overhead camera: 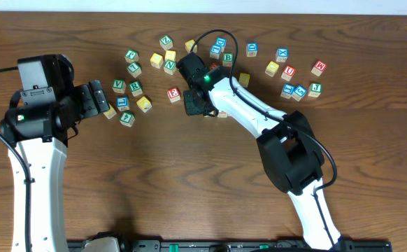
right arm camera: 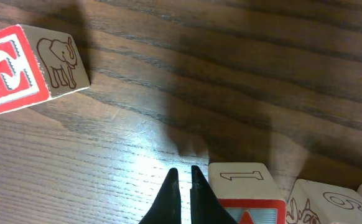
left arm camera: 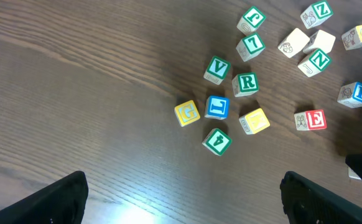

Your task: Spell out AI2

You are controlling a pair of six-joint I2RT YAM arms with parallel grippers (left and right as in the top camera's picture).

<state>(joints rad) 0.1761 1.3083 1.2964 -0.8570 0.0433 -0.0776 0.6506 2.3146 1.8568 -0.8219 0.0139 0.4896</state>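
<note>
My right gripper is shut and empty, its tips just above the table. Touching its right finger is a block with an outlined 1 on its side and a red-framed top; only the tip of a red letter shows. A second pale block lies right of it. In the overhead view the right gripper is in mid-table with that block peeking out beside it. The red E block lies to its left. My left gripper is open and empty, next to a small block cluster.
Ahead of the left gripper lie green V, green R, yellow G, blue L, a yellow block and green 4. More lettered blocks are scattered along the back and back right.
</note>
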